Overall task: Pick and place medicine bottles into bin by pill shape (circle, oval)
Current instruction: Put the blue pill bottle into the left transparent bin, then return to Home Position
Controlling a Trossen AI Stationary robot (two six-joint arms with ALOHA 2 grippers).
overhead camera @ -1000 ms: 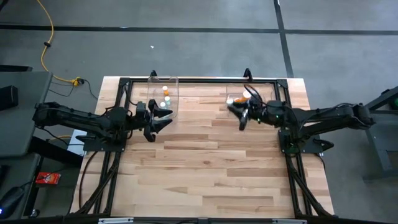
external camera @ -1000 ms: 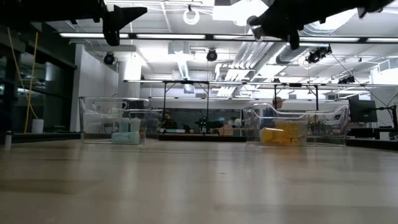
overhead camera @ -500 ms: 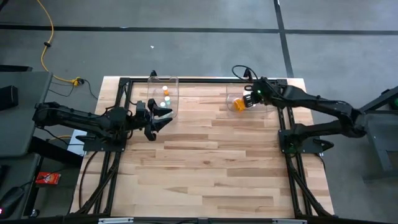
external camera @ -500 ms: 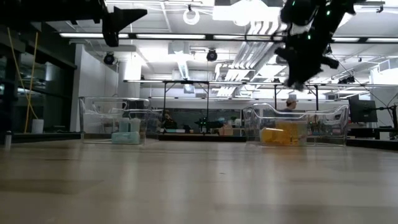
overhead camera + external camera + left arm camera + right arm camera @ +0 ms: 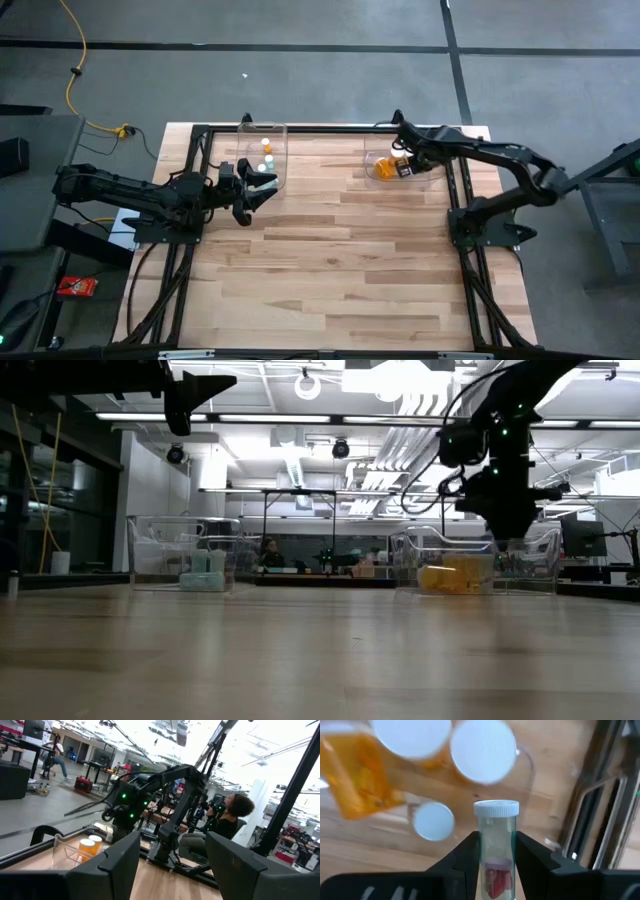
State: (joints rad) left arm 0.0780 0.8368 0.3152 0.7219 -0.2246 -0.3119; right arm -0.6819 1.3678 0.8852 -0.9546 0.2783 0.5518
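Your right gripper [image 5: 496, 851] pinched one clear bottle [image 5: 496, 845] over the right bin [image 5: 378, 172], where three white caps [image 5: 483, 751] showed; your left gripper [image 5: 262, 190] hung open, empty.

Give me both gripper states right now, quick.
Left gripper: open, empty, beside the left bin.
Right gripper: closed on a clear bottle, over the right bin.

Right pincer [image 5: 405, 168] moved from above the tabletop [image 5: 330, 260] beside the right bin [image 5: 372, 158] to directly over it, swinging round from pointing left to pointing down, clear bottle [image 5: 495, 847] clamped.
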